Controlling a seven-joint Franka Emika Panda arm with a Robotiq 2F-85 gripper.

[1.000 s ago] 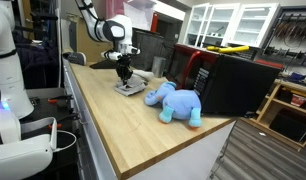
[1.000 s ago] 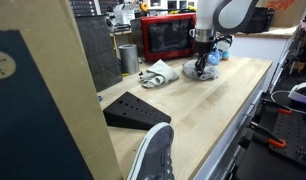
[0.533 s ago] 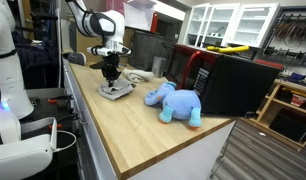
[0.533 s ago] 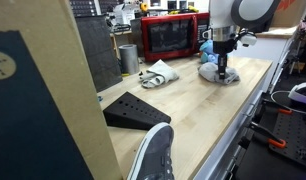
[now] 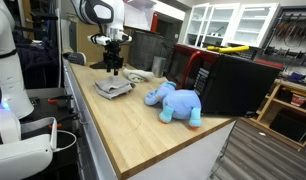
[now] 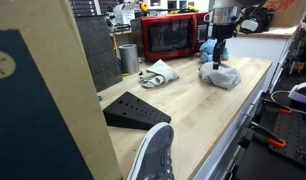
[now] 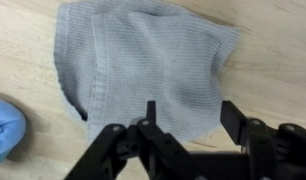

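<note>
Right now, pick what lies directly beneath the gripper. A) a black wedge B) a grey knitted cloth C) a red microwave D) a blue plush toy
B: in the wrist view the grey knitted cloth lies crumpled on the wooden table below the open gripper, while the blue plush toy sits off at the picture's edge.

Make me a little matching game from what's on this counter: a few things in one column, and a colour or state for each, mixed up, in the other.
Things:
1. cloth
2. plush elephant
3. microwave
4. hand

Colour or state:
a. red
b. open, hovering just above the cloth
c. grey and crumpled
d. blue

Pairs: 1-c, 2-d, 3-a, 4-b.
</note>
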